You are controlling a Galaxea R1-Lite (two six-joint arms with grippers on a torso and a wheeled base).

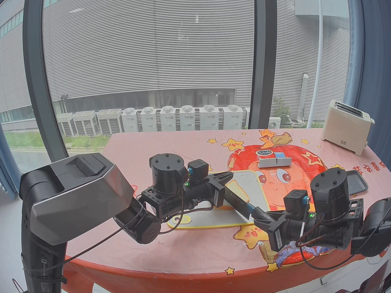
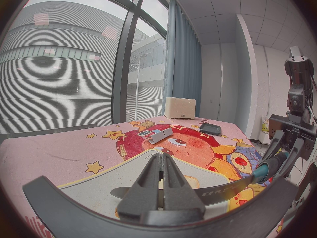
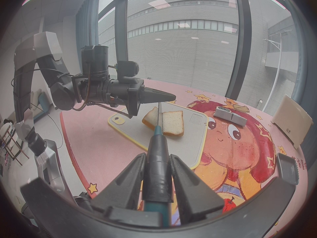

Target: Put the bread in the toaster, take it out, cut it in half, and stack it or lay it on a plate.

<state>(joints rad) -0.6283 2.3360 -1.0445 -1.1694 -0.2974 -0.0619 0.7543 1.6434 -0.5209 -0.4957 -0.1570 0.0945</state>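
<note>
Right wrist view: right gripper (image 3: pixel 158 157) tight on knife (image 3: pixel 158 139), blade across bread (image 3: pixel 173 123) toward closed left gripper (image 3: pixel 169 97)

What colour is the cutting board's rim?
Yellow; the cutting board shows best in the right wrist view.

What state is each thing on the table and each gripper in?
bread, lying on the cutting board.
knife, blade across the bread.
left gripper, shut, over the bread.
right gripper, shut on the knife.
toaster, no bread showing.
plate, empty.
</note>
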